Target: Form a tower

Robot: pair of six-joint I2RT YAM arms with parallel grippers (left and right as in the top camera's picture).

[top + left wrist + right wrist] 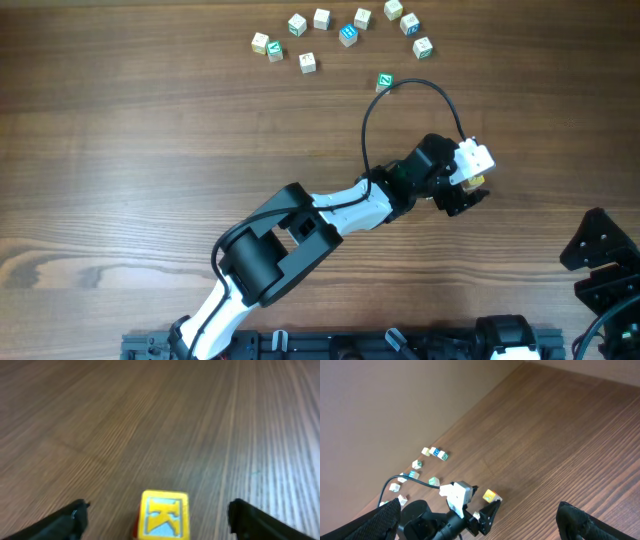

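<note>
The left gripper (468,190) is wide open over the right half of the table (120,150). The tower (164,515) stands between its fingers (64,522), and neither finger touches it. The top cube is yellow with a K on it. A bit of red seems to peek out lower down, but that part is hard to see. The right gripper (598,268) is wide open too, well apart from the tower. Loose cubes (348,33) lie at the far side.

The left arm (300,225) has white links, black joints, a looping black cable (362,135), and a black left claw (468,200).
</note>
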